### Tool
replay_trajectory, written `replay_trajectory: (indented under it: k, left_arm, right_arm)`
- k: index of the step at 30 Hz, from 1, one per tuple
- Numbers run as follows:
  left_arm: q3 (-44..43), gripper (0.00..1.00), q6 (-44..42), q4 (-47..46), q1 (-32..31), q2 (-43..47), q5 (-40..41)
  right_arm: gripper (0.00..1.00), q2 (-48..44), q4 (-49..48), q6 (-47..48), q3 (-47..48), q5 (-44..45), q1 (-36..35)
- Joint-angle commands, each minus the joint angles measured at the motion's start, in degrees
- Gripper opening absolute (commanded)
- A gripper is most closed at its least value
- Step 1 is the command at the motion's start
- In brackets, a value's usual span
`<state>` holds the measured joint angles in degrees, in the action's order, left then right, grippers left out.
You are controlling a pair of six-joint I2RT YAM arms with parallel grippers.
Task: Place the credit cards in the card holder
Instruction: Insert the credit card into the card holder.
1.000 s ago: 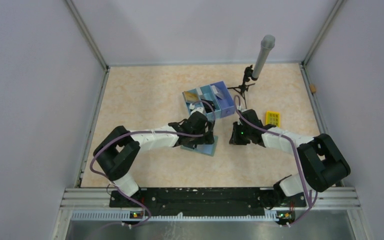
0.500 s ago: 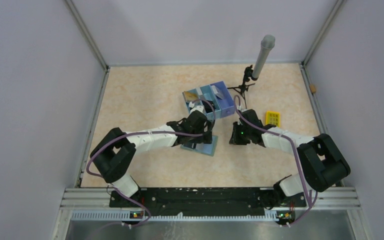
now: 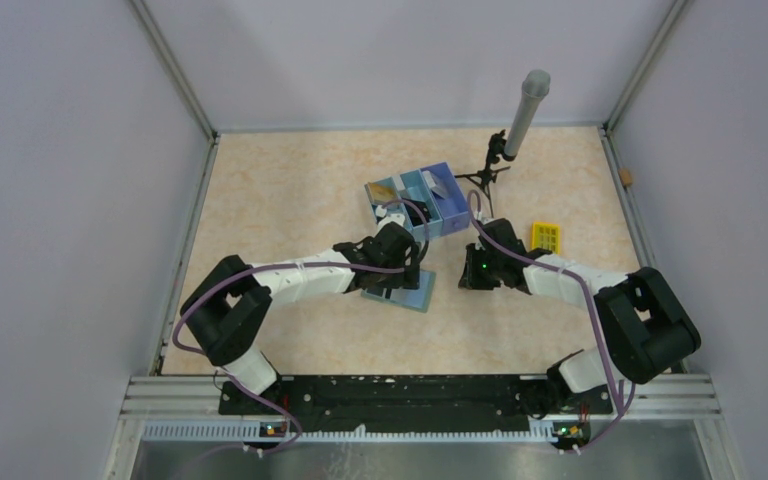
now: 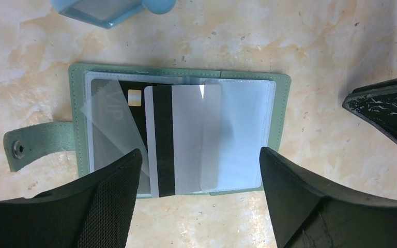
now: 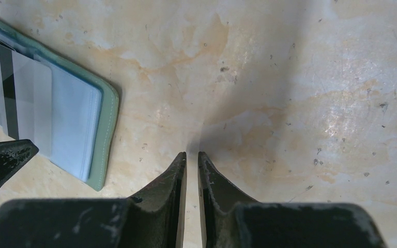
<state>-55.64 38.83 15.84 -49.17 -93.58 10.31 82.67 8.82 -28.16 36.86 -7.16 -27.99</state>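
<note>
**Card holder open beneath my left tool**

My left tool [image 4: 199,155] hangs with jaws wide apart, gripping nothing, above the card holder [image 4: 243,134], which lies opened flat on the bench [image 4: 315,46]. A black card [image 4: 134,119] sits in its left panel. A striped card [image 4: 183,144] lies across the fold. My right tool [image 5: 192,155], closed on nothing, stands just beside the holder.

This is looking like a robotics lab test cell. Plain grey walls [image 3: 60,200] are closing in a marble-patterned table [image 3: 290,190] on three sides, and metal posts [image 3: 175,70] are running up the far corners. The left arm [image 3: 300,272] and right arm [image 3: 570,278] are sitting bolted to a black rail [image 3: 410,385] at the near edge, purple cables [image 3: 600,330] are looping along them, and a grey microphone [image 3: 527,112] is standing on a small tripod [image 3: 485,178].
</note>
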Motion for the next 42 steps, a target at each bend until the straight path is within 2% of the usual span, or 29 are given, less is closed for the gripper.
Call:
replay_trajectory:
  k: [1, 15, 42]
  left_arm:
    - [-1.2, 0.83, 0.1, -1.2, -0.2, 0.0, -0.4]
    - [-1.9, 0.84, 0.1, -1.2, -0.2, -3.1, -1.7]
    - [0.5, 0.84, 5.1, -14.2, -2.4, -4.3, -12.4]
  right_arm:
    - [0.13, 1.9, 2.2, 0.7, 0.2, 0.6, 0.3]
    - [0.13, 2.0, 2.1, 0.7, -0.1, 0.4, 0.2]
    - [0.11, 2.6, 1.7, 0.5, 0.0, 0.3, -0.1]
